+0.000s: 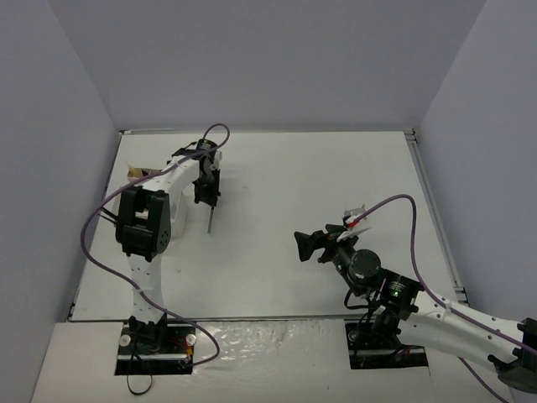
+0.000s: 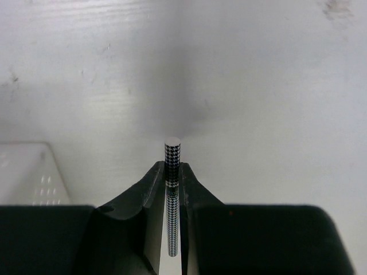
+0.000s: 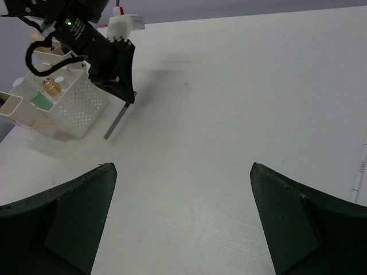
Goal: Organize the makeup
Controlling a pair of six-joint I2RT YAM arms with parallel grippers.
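The thin houndstooth-patterned pencil (image 2: 172,172) is pinched between the fingers of my left gripper (image 2: 172,170), which is closed down tight on it. The pencil's flat end pokes out just past my fingertips. From overhead the pencil (image 1: 209,220) sits at about ten o'clock on the table (image 1: 336,168) and sticks out of the left gripper (image 1: 206,195) toward six o'clock. I cannot tell whether its lower end rests on the surface or hangs just above it.

The white compartmented tray (image 3: 74,109) stands at roughly nine o'clock of the pencil, just beside it. A green-and-white bottle (image 3: 49,91) with a gold cap is already in one of its cells.

My right gripper (image 1: 306,245) waits at around four o'clock of the pencil, well apart, spread fully wide and holding nothing.

I judge this to be the pick-up step: the grip is made and the carry has just begun. Next I would need to lift higher, swing toward nine o'clock, line the pencil up with a long compartment and let go only once it is low inside.
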